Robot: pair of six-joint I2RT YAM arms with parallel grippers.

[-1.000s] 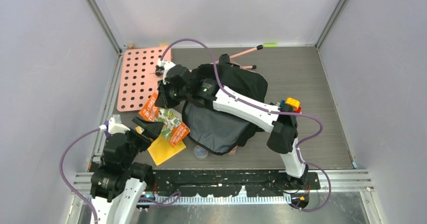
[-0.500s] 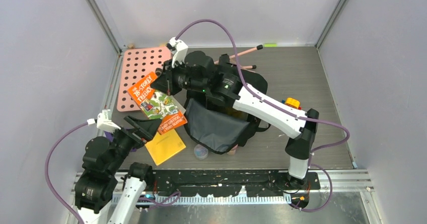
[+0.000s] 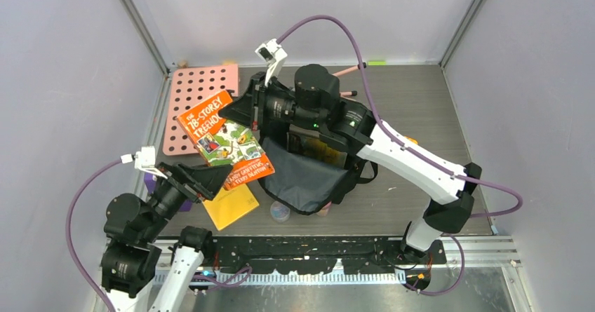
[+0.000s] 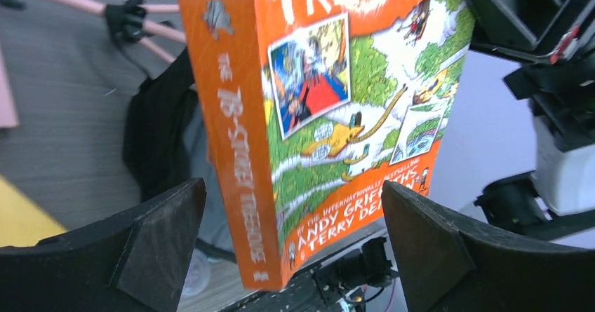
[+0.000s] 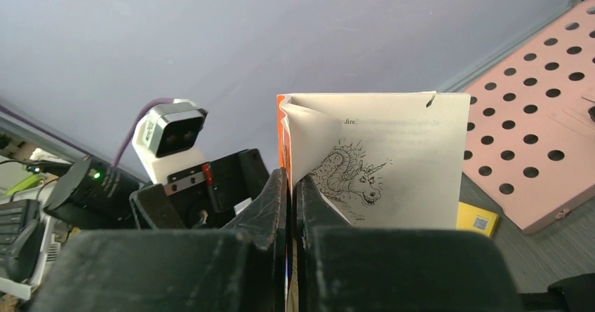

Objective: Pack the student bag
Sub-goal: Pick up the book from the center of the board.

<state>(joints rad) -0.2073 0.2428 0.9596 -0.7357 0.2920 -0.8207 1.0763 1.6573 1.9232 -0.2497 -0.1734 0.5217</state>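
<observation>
Right gripper point(image 5: 291, 186) is pinched shut on the edge of an orange paperback point(image 3: 226, 141), and from its wrist cam you can see the fingers point(image 5: 266, 207) squeezed tight together on the cover side while a loose page with a little dragon drawing fans out next to them. The book's up in the air, tilted, cover facing up, hanging just left of the student bag point(image 3: 303, 179) and partly over the pink pegboard point(image 3: 191, 102). Left gripper point(image 3: 208, 181) is spread wide open right under the book's lower end; on its own cam the spine and bottom corner sit between the two jaws with a gap on both sides, so nothing's touching there as far as I can see. The bag is lying in the middle of the table point(image 3: 428, 109), mouth open toward the front with the grey lining showing, right arm reaching over its top. A yellow flat notebook-ish thing point(image 3: 228, 207) lies just beside the bag's front left, with a small clear round lid point(image 3: 280, 212) next to it, and some pink sticks with black tips point(image 3: 354, 67) poke out behind the bag
</observation>
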